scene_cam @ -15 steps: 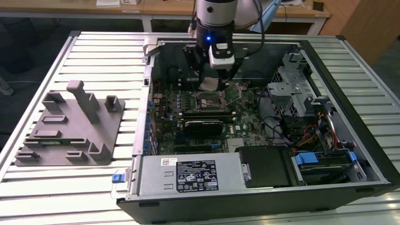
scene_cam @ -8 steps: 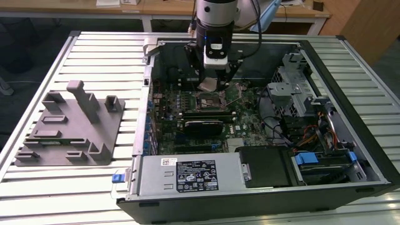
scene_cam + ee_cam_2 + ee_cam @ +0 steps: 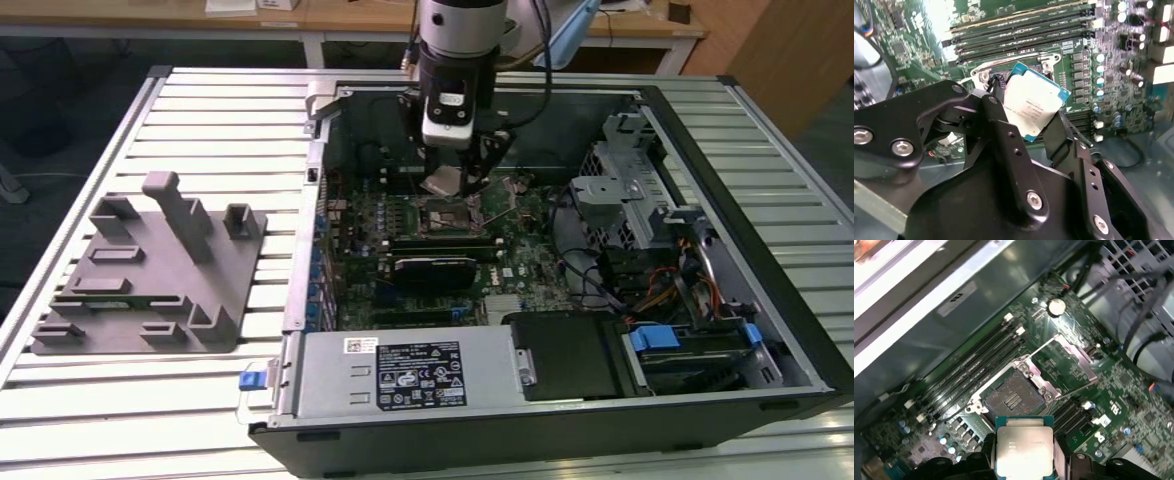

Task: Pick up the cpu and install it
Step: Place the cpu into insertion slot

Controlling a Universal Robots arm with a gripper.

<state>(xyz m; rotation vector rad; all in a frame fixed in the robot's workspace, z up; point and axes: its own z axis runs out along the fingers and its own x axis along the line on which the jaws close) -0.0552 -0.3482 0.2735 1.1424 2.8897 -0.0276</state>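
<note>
In the exterior view the arm (image 3: 461,40) reaches down into the open computer case (image 3: 747,330), which lies on a slatted metal bench (image 3: 214,110); the jaws are clamped on the cpu (image 3: 445,182), which hangs just above the motherboard (image 3: 521,260), close over the socket (image 3: 447,215); a grey fixture (image 3: 147,270) sits on the bench at the exterior view's left, well apart from the case; a wooden desk (image 3: 334,20) stands beyond the bench.

In the second wrist view the cpu (image 3: 1034,102) shows its silver top, pinched by two opposite edges between the black fingers (image 3: 1004,130); it looks tilted rather than flat to the board; the memory slots (image 3: 1019,30) run just past it.

In the first wrist view the cpu (image 3: 1024,447) is held clear of the socket (image 3: 1013,397), not seated; the socket lies open, contact field bare, its load plate (image 3: 1074,357) swung up to one side; the socket sits just ahead of the chip, and its edges appear turned against the chip's, so I judge alignment unfinished; room is tight, with memory slots (image 3: 974,365) along one flank and the raised plate on the other.
</note>
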